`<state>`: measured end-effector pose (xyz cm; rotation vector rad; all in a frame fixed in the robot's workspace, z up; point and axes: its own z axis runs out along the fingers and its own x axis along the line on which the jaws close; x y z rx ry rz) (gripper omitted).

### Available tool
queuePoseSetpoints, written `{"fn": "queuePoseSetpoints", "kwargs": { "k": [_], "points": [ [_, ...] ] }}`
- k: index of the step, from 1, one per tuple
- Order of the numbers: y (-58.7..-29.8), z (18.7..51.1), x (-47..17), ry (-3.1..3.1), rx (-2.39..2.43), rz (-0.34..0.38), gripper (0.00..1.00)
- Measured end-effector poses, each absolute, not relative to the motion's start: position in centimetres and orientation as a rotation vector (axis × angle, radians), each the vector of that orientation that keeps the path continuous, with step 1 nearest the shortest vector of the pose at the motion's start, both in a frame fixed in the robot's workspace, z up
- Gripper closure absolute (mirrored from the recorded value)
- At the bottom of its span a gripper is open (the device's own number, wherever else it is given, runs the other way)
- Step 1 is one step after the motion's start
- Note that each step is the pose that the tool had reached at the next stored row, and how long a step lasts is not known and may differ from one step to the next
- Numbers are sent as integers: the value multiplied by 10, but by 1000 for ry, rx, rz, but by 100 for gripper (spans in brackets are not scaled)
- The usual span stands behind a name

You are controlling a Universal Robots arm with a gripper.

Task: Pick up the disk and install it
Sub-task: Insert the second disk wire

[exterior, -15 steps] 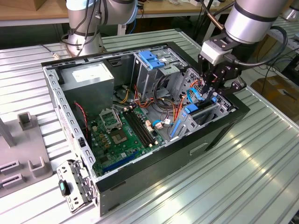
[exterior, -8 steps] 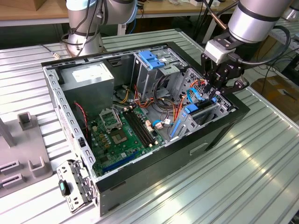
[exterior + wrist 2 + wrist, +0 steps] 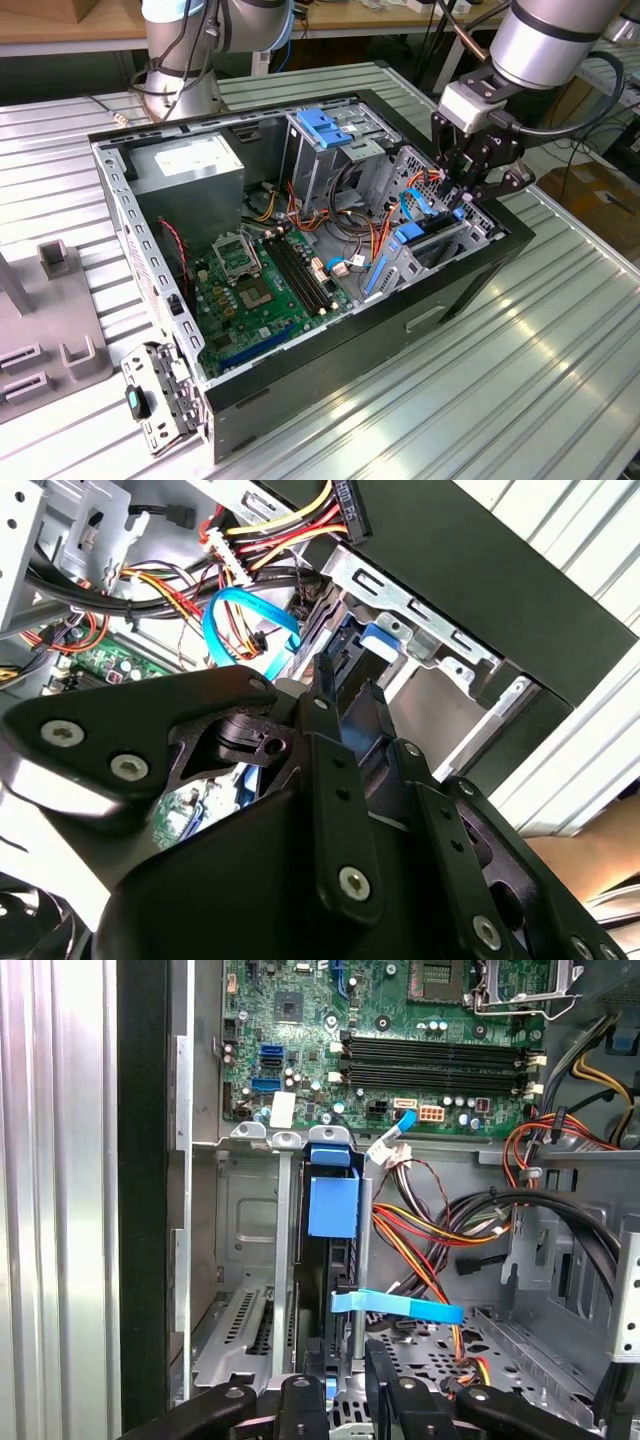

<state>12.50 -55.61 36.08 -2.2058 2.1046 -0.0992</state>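
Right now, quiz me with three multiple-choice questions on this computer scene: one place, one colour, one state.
1. In the exterior view, where is the end effector?
A. Over the motherboard
B. At the drive bay, at the case's right end
C. Over the grey blocks on the table

2. What colour is the flat cable beside the drive bay?
A. Blue
B. Green
C. White

3. How is the computer case?
A. Shut by a panel
B. Open, its insides showing
C. Standing upright

Answers:
1 B: the end effector hangs at the drive bay.
2 A: the flat cable is light blue.
3 B: the computer case lies on its side with the motherboard exposed.
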Motion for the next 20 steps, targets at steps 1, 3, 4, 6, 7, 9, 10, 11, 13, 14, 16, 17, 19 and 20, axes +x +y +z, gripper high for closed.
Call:
{"fn": "queuePoseSetpoints", "kwargs": {
  "k": [1, 3, 4, 6, 7, 9, 10, 11, 13, 14, 16, 17, 19, 20],
  "points": [
    [-556, 361, 125, 2105, -2206, -99, 70],
    [-556, 362, 125, 2104, -2206, -99, 70],
    [-556, 363, 125, 2104, -2206, -99, 70],
    [-556, 364, 125, 2104, -2206, -99, 70],
    [-556, 365, 125, 2104, -2206, -99, 70],
    [-556, 367, 125, 2104, -2207, -99, 70],
    [-556, 369, 125, 2104, -2207, -99, 70],
    [-556, 370, 125, 2104, -2207, -99, 70],
    [-556, 373, 125, 2103, -2207, -99, 70],
    [-556, 374, 125, 2103, -2207, -99, 70],
    [-556, 378, 125, 2103, -2207, -99, 70],
    [-556, 379, 125, 2103, -2207, -99, 70],
    [-556, 381, 125, 2103, -2207, -99, 70],
    [-556, 382, 125, 2103, -2208, -99, 70]
  ]
}}
